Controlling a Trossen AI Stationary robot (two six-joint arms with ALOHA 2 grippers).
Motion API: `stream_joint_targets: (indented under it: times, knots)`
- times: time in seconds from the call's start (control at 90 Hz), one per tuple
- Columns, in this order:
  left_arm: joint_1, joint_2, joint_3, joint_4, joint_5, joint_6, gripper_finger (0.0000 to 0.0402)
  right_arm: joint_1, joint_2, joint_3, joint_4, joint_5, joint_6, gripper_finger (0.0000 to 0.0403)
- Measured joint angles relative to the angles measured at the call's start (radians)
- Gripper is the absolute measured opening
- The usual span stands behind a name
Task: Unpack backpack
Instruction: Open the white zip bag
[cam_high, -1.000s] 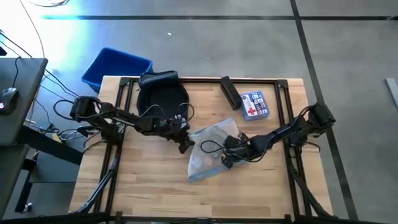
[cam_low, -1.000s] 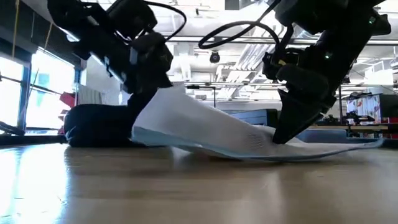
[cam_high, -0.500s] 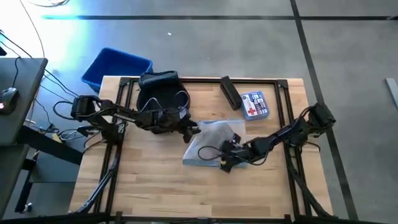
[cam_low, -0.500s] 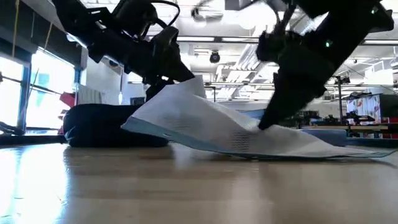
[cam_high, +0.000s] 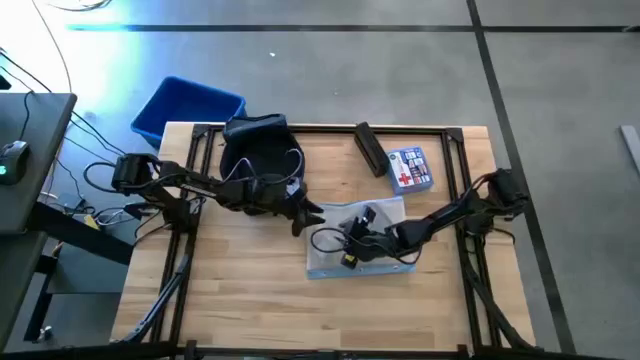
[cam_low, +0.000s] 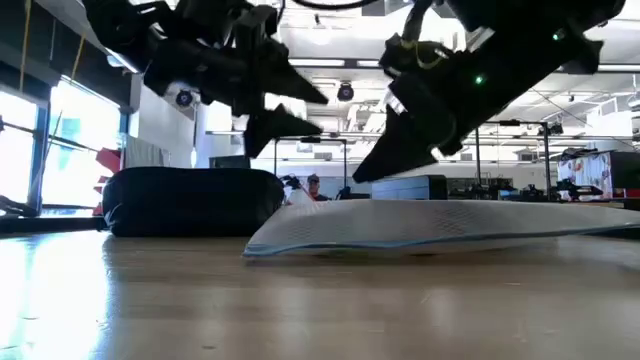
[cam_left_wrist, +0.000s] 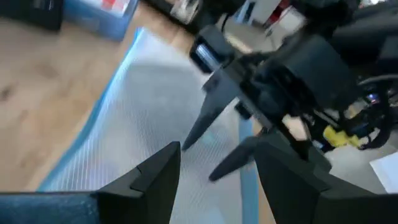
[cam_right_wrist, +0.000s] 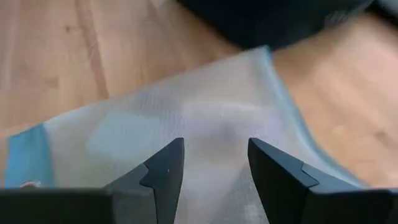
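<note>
Two dark arms hang over the wooden table (cam_high: 240, 300). The biggest loose thing is the backpack (cam_high: 258, 152), a soft dark bag lying at the far left of the table. Next in size is the clear pouch (cam_high: 358, 240), lying flat near the middle, just right of the backpack. The left gripper (cam_high: 308, 213) floats above the pouch's left edge with its fingers spread and nothing in them. The right gripper (cam_high: 345, 255) floats over the pouch too, fingers spread and empty. At the back edge, just right of the middle, lie a small blue box (cam_high: 409, 168) and a black bar (cam_high: 370, 148). Both grippers are very close together, so I think they could bump if either one swings across.
</note>
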Motion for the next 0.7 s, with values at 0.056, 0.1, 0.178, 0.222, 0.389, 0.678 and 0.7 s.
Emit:
stream_joint_targets:
  times: [0.056, 0.1, 0.178, 0.222, 0.389, 0.678, 0.7]
  knots:
    - [-0.009, 0.0, 0.0, -0.077, 0.005, -0.022, 0.0188, -0.004, 0.003, 0.0, 0.0, -0.025, 0.01, 0.0165]
    - [-0.017, 0.0, 0.0, -0.16, 0.01, -0.044, 0.0188, -0.002, 0.004, 0.0, 0.0, -0.027, 0.012, 0.0165]
    - [-0.025, 0.0, 0.0, -0.315, 0.01, -0.076, 0.0188, 0.004, 0.004, 0.0, 0.001, -0.026, 0.012, 0.0165]
    - [-0.022, 0.0, 0.0, -0.389, 0.004, -0.092, 0.0188, 0.009, 0.004, 0.0, 0.0, -0.024, 0.012, 0.0165]
    - [0.025, 0.0, 0.0, -0.435, -0.025, -0.117, 0.0188, 0.016, 0.004, 0.0, 0.0, -0.025, 0.018, 0.0165]
    - [0.169, 0.027, -0.001, -0.41, -0.01, -0.132, 0.0189, 0.038, 0.004, 0.0, -0.008, -0.028, 0.017, 0.0165]
    - [0.172, 0.033, -0.001, -0.399, -0.005, -0.141, 0.0189, 0.038, 0.004, 0.0, -0.008, -0.029, 0.016, 0.0165]
